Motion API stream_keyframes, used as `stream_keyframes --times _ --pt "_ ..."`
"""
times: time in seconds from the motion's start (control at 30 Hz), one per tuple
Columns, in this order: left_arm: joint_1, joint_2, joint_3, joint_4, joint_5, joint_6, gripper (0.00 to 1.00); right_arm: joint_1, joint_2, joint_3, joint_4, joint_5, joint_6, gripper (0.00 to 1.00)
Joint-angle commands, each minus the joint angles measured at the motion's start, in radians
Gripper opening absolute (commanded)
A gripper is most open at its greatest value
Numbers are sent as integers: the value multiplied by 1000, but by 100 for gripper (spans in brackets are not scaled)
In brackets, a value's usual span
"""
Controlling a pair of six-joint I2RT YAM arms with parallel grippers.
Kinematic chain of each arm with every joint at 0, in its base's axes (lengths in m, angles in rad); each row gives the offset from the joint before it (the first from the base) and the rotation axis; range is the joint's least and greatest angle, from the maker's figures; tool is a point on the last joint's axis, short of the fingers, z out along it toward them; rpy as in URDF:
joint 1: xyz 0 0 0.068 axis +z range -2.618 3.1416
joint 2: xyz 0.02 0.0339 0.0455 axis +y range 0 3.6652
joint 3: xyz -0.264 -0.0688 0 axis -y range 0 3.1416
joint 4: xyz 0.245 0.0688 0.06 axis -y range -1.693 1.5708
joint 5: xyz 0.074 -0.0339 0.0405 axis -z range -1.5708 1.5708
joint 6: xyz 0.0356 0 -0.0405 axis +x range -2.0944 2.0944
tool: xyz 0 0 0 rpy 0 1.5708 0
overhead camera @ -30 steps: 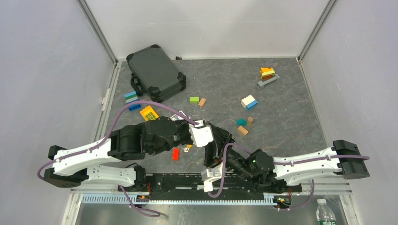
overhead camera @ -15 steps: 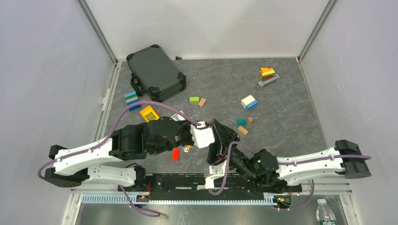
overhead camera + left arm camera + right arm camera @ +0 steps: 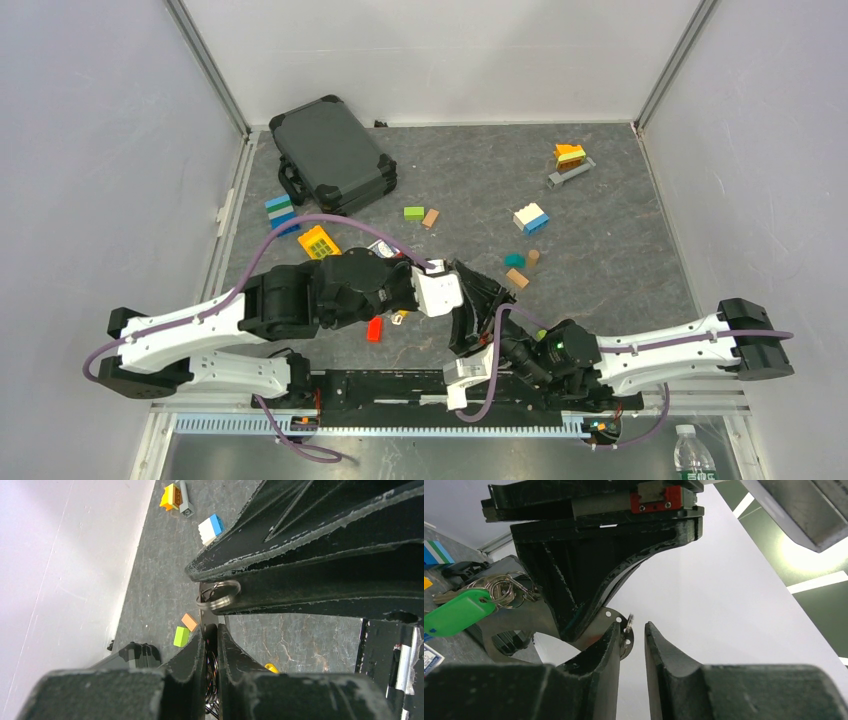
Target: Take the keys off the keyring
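Note:
The keyring, a flat grey metal band with small holes, is edge-on between my left gripper's shut fingers. A green-headed key and a bunch of split rings hang from its far end. A small split ring sits at the band's near tip. My right gripper stands round that ring with a narrow gap left, the ring against its left finger. In the top view the left gripper and right gripper meet near the middle.
A black case lies at the back left. Loose bricks lie about: yellow, green, white-blue, orange on grey. A red piece and a small yellow piece lie under the left arm.
The right gripper's jaws have drawn much closer together round the small ring. Both arms have shifted slightly to the right. The left gripper's hold is unchanged.

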Motion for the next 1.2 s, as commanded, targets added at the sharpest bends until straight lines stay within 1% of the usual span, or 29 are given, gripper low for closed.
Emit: stream_keyframes --times 0.0,0.23,0.53,0.8,1.17 --pt "-9 9 39 5 73 -14 2 -1 -30 0 42 -4 30 27" --pt "-9 13 41 5 82 -9 2 -1 -42 13 -40 -2 76 22" --pt "-9 3 39 6 79 -10 2 -1 -50 7 -34 49 116 19" --pt "-9 -24 21 17 65 -12 2 -2 -80 4 -39 74 214 15" --pt "-9 -26 19 19 70 -11 2 -1 -97 -4 -69 50 282 0"
